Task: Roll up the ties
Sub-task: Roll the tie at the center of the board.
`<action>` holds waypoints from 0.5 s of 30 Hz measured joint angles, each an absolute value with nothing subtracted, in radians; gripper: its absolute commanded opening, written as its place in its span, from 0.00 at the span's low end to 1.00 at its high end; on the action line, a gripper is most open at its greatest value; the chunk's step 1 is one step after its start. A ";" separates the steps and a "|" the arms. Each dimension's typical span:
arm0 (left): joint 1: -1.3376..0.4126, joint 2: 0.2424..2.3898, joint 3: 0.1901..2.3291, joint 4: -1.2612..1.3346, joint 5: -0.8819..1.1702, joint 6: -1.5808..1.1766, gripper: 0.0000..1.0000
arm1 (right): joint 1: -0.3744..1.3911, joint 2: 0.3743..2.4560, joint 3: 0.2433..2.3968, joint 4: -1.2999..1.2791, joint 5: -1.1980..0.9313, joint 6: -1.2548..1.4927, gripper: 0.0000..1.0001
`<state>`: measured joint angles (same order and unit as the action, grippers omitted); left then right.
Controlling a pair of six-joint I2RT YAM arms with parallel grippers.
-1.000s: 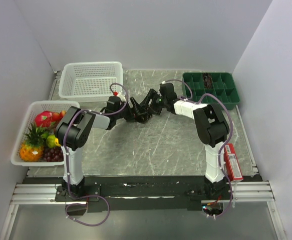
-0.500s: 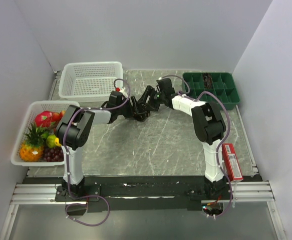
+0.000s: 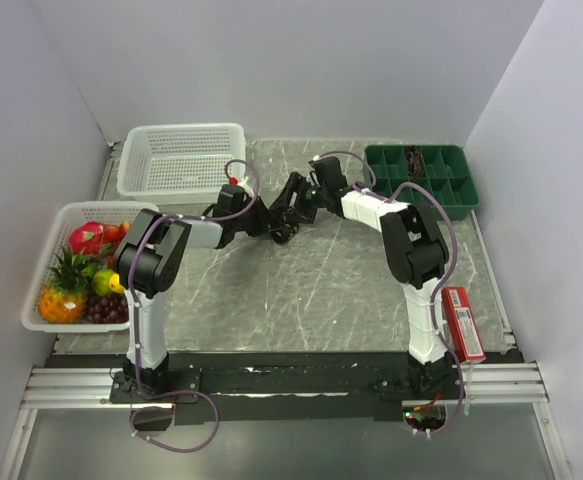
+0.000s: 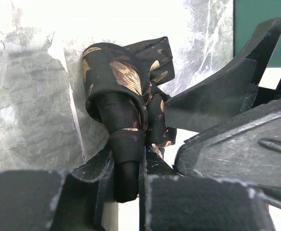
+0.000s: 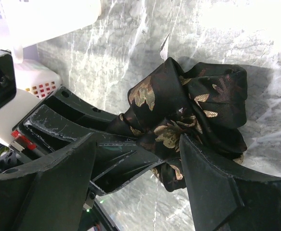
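Tie (image 4: 126, 96), dark with tan leaf figures, lies bunched in a loose wad on the grey marbled table (image 3: 301, 290), near its middle and between the two arms. Left gripper (image 4: 127, 166) is clamped narrowly on a rolled fold of the wad. Right gripper (image 5: 138, 144) stands wide apart, one finger on each side of the wad, gripping nothing.

No legible txt or labels
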<state>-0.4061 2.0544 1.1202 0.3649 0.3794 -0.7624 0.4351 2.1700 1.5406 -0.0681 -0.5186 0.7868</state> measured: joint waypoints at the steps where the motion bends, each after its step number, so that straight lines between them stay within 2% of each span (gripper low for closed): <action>1: -0.406 2.054 1.116 0.375 0.380 -0.762 0.01 | 0.432 2.170 1.541 -0.068 -0.524 0.785 0.78; 10: -0.401 2.058 1.073 0.482 0.405 -0.763 0.01 | 0.342 2.034 1.375 -0.027 -0.613 0.756 0.82; 11: -0.399 2.058 1.063 0.499 0.411 -0.763 0.01 | 0.326 2.001 1.342 -0.018 -0.620 0.746 0.90; 15: -0.392 2.058 1.049 0.533 0.440 -0.758 0.01 | 0.270 1.859 1.175 0.069 -0.642 0.722 0.92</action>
<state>-0.3920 2.0583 1.0489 0.5327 0.4404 -0.7582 0.2703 1.8591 1.1751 0.0692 -0.6422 0.7223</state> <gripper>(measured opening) 0.179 0.909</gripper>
